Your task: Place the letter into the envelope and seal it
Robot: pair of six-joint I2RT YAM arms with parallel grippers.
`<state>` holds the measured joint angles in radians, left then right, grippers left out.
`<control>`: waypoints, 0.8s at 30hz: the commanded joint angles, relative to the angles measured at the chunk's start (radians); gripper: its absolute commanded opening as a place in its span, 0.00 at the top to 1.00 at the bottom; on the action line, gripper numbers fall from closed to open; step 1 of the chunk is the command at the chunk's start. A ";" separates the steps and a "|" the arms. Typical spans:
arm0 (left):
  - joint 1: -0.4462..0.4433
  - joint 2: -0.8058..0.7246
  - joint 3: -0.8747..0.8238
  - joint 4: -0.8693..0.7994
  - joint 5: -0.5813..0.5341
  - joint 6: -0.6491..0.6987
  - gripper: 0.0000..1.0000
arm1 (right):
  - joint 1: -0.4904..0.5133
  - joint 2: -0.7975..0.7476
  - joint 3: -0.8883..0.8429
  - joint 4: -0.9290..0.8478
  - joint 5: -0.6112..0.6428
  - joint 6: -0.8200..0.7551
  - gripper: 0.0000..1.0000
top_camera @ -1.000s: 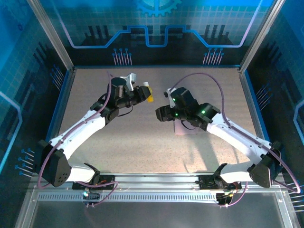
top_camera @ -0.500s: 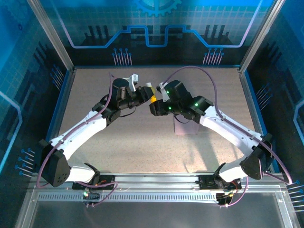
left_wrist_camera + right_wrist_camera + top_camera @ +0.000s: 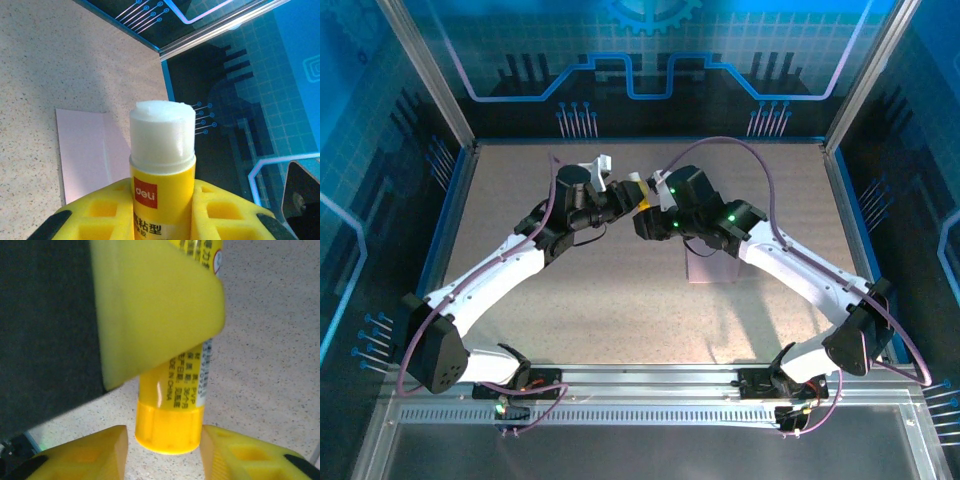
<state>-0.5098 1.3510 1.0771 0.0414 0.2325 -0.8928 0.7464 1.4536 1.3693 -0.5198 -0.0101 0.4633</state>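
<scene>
While left jaws hold stick (image 3: pixel 162 165), envelope (image 3: pixel 82 150) seemingly apart

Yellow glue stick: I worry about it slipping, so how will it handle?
The yellow glue stick, a glossy round plastic barrel, is probably stiff, light, slippery, apt to roll. Its bare white glue tip is likely soft and smeary.

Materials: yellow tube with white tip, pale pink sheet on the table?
Yellow printed tube: likely glossy plastic, going by the highlight on its base. Its white tip: waxy, matte, slightly rough top, probably solid glue. Pale pink flat sheet: thin matte paper, judging by the crisp fold line.
</scene>
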 commanded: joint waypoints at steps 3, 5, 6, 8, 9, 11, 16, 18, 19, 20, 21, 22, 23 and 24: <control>-0.007 -0.010 -0.008 0.039 0.046 -0.018 1.00 | -0.017 -0.008 0.013 0.044 -0.024 0.008 0.62; -0.008 -0.010 -0.013 0.046 0.054 -0.022 1.00 | -0.019 -0.009 0.013 0.046 -0.026 0.008 0.65; -0.010 -0.010 -0.014 0.050 0.057 -0.024 1.00 | -0.021 -0.008 0.013 0.049 -0.029 0.009 0.66; -0.009 -0.011 -0.014 0.055 0.066 -0.025 1.00 | -0.026 -0.008 0.008 0.057 -0.044 0.014 0.70; -0.010 -0.012 -0.014 0.057 0.070 -0.024 1.00 | -0.030 -0.012 0.004 0.065 -0.052 0.017 0.72; -0.011 -0.015 -0.015 0.064 0.082 -0.023 1.00 | -0.037 -0.019 -0.005 0.077 -0.068 0.019 0.75; -0.011 -0.029 -0.034 0.111 0.123 -0.005 1.00 | -0.079 -0.053 -0.036 0.141 -0.199 0.027 0.81; -0.011 -0.035 -0.039 0.125 0.146 0.015 1.00 | -0.102 -0.075 -0.059 0.180 -0.270 0.029 0.82; -0.011 -0.039 -0.042 0.132 0.159 0.025 1.00 | -0.115 -0.088 -0.070 0.200 -0.309 0.032 0.82; -0.011 -0.041 -0.044 0.143 0.172 0.032 1.00 | -0.128 -0.098 -0.079 0.215 -0.343 0.037 0.82; -0.011 -0.044 -0.047 0.158 0.188 0.038 1.00 | -0.145 -0.110 -0.088 0.234 -0.392 0.044 0.82; -0.011 -0.046 -0.052 0.175 0.207 0.043 1.00 | -0.160 -0.119 -0.095 0.250 -0.432 0.052 0.82; -0.010 -0.048 -0.056 0.196 0.223 0.044 1.00 | -0.173 -0.126 -0.101 0.266 -0.465 0.060 0.82; -0.010 -0.050 -0.062 0.220 0.241 0.044 1.00 | -0.188 -0.135 -0.109 0.289 -0.511 0.073 0.82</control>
<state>-0.5117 1.3350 1.0412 0.1955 0.3588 -0.8860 0.6022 1.3674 1.2686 -0.3756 -0.3641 0.5026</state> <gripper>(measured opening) 0.229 0.227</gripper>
